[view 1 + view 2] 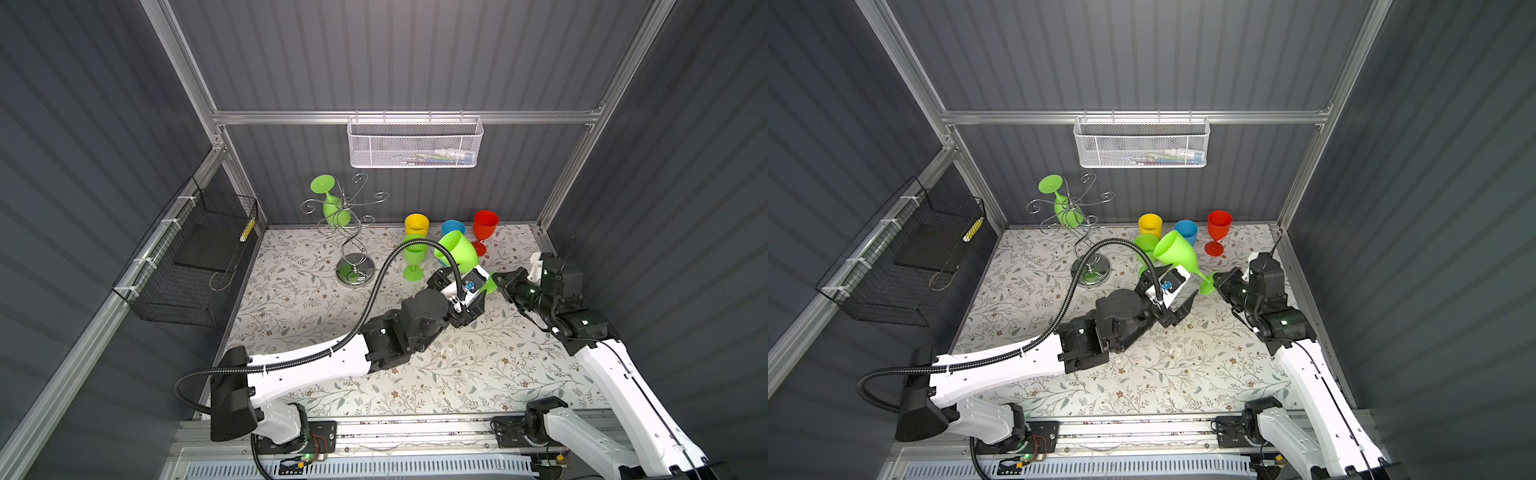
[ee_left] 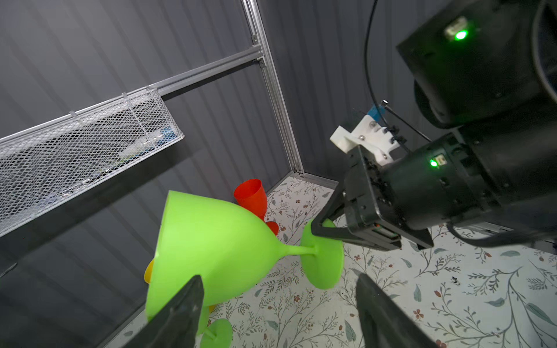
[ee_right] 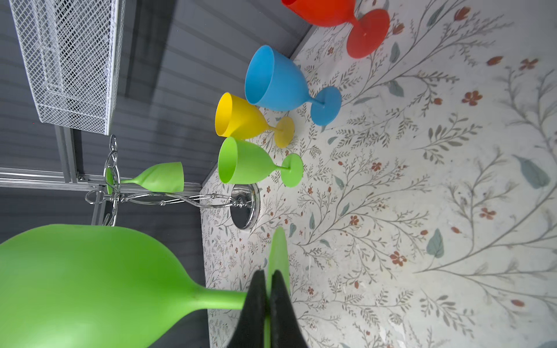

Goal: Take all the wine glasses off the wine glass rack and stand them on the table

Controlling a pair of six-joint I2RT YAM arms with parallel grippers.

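Nearest you, your left fingers (image 2: pixel 180 313) are standing wide apart and gripping nothing. They are still short of enclosing the bowl of the lime-green plastic wine glass (image 2: pixel 211 241), and the pictures are not showing whether one tip is touching its wall. Just beyond, your right fingers (image 3: pixel 256 301) are pinching tight on the rim of that glass's round foot, and they alone are carrying it. The glass is hanging in the air over the floral-patterned surface (image 1: pixel 457 374), tilted almost onto its side and well apart from the rack. It is looking light, stiff and smooth, and unlikely to shatter. A pinch on a thin foot edge is probably letting the bowl lever it round, so you are likely safer gripping at the stem or deeper across the foot. Behind it, four plastic goblets are standing upright on the surface: a green goblet (image 3: pixel 244 161), a yellow goblet (image 3: pixel 238 120), a blue goblet (image 3: pixel 274 81) and a red goblet (image 1: pixel 485 226). Further back, the chrome wire wine glass rack (image 1: pixel 353 270) is standing on its mirror base, and a second green wine glass (image 1: pixel 334 210) is hanging upside down by its foot from one curled arm. That one is probably wanting to be slid outward along the arm, not pulled down. On the far wall a white mesh basket (image 1: pixel 411 145) is hanging.
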